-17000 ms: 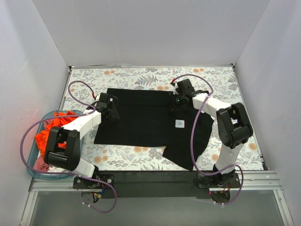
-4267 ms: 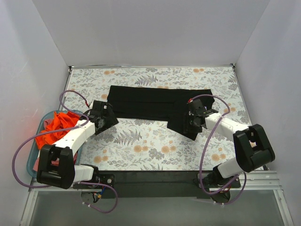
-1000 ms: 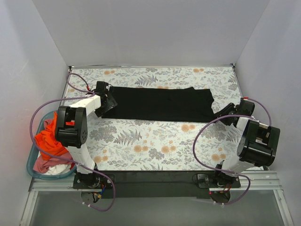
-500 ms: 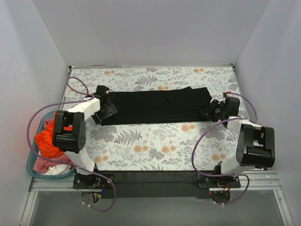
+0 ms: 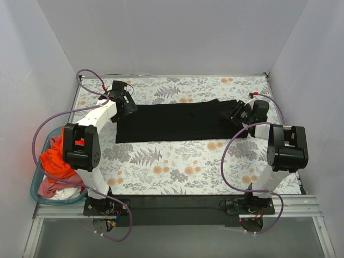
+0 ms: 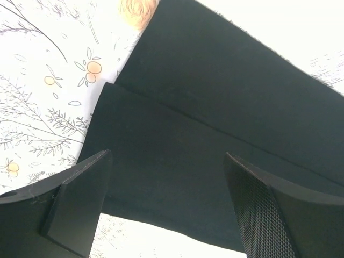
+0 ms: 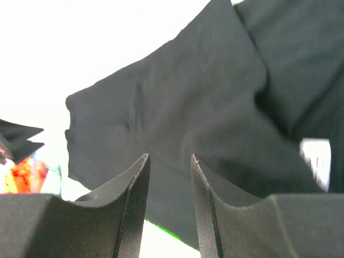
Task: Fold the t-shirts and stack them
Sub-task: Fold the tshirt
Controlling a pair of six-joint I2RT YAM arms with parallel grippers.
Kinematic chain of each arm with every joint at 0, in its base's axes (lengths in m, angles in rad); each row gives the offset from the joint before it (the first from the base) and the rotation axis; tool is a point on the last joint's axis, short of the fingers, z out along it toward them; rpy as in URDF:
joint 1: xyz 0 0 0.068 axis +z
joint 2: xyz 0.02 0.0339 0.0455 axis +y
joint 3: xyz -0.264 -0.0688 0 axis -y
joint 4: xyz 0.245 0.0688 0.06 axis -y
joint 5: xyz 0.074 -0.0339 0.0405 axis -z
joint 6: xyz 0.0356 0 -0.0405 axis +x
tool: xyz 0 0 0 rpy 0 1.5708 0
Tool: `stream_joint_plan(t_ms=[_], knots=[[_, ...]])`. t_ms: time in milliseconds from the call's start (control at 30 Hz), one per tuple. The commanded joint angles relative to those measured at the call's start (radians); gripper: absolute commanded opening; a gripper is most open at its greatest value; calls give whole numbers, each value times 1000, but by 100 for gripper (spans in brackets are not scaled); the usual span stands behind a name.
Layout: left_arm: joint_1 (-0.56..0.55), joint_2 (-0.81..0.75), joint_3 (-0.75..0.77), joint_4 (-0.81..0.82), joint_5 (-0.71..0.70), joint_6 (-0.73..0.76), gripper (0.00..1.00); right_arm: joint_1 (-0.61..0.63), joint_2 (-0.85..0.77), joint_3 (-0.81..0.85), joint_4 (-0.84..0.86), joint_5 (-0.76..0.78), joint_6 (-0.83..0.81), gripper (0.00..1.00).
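Note:
The black t-shirt (image 5: 177,121) lies folded into a long strip across the middle of the floral table. My left gripper (image 5: 128,105) is over the strip's far left corner. In the left wrist view its jaws (image 6: 167,156) stand wide open above the black cloth (image 6: 215,107), holding nothing. My right gripper (image 5: 240,112) is at the strip's right end, where the cloth is slightly bunched. In the right wrist view (image 7: 170,157) its jaws stand a narrow gap apart, with the black cloth (image 7: 177,97) just beyond them and nothing pinched.
A teal plastic basket (image 5: 36,187) sits off the table's left edge. It holds an orange-red shirt (image 5: 54,158), a pink one (image 5: 47,185) and a white one (image 5: 65,192). White walls enclose the table on three sides. Purple cables loop from both arms.
My left gripper moved up along the strip's left end to its far corner. My right gripper moved from right of the shirt onto its right end. The strip shifted slightly.

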Motion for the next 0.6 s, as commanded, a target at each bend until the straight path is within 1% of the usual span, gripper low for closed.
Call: stream_joint_plan(t_ms=[0,167,267,333,367,400,433,533,567], knots=[[0,7,-24,27,26,41,84,-12,118,46,217,-49,89,43],[0,25,-38,58,36,64,84,-70,286,37,368,-49,209,43],[0,43,-35,62,43,68,84,-107,304,-4,423,-38,246,45],[-2,51,-24,62,48,67,84,-119,295,-11,425,-61,245,46],[-2,59,-20,62,51,67,84,-121,286,-11,425,-72,232,49],[-2,62,-12,64,53,67,84,-122,259,-11,421,-98,222,60],[-2,68,5,63,53,69,84,-122,242,-11,418,-112,212,64],[-2,103,60,61,43,87,84,-121,144,-49,386,-122,185,67],[-2,114,80,56,43,95,84,-113,84,-61,333,-116,171,66]])
